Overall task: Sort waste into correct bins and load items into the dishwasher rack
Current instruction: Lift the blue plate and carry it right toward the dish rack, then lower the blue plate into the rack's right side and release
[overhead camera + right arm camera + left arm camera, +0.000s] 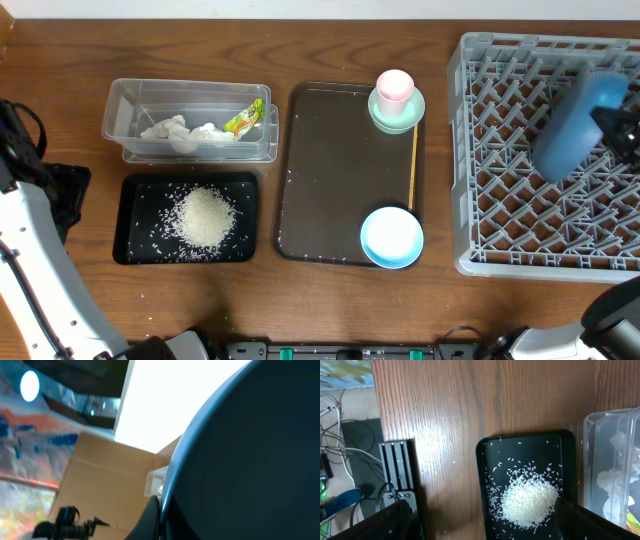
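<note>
Dark blue bowl hangs tilted over the dishwasher rack, right claw pinched on its rim; judged not yet seated.

Left of the rack:
- Sorted: rice in black tray; tissue and wrapper in clear tub.
- Left to load: pink cup, mint dish, light blue bowl, stick.

Left claw wide, empty.
</note>
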You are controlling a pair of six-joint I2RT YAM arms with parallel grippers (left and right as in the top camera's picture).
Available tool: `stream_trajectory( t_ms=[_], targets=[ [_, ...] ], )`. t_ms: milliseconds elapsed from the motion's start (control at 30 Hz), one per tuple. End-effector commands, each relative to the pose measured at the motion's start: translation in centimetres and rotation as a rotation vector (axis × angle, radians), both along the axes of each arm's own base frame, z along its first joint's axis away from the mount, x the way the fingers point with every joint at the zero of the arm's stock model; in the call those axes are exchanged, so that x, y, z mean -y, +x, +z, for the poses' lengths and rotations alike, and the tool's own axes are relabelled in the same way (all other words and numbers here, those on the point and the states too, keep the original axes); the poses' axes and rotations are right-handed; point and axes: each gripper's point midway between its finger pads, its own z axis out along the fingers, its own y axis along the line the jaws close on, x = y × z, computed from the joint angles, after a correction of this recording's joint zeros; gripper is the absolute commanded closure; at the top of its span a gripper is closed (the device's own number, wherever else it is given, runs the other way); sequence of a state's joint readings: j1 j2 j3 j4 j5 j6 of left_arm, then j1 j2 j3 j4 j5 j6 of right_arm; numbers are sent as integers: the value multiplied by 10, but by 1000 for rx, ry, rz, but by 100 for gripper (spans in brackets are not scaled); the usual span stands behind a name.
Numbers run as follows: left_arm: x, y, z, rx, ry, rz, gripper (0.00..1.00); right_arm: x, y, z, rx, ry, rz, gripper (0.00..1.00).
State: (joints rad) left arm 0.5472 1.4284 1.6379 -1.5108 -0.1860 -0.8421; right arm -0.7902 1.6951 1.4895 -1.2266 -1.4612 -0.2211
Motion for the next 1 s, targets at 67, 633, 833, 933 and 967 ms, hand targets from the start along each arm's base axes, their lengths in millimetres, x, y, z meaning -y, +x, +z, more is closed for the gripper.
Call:
stream_trajectory(
  t_ms=[67,633,833,933,967],
  targets=[
    [-2,-2,0,-2,5,22,6,22,-12,6,60,31,-65,99],
    [-2,-2,0,-2,5,22,6,24,-10,-17,105,-51,-61,99],
    [-2,-2,0,-2,5,22,6,16,-2,-7,181,-51,-21,99],
    [-2,-2,0,-2,5,22,6,9,1,-7,188,-60,1,99],
    [-2,-2,0,-2,5,22,6,8,2,-9,187,-70,5,99]
  ],
)
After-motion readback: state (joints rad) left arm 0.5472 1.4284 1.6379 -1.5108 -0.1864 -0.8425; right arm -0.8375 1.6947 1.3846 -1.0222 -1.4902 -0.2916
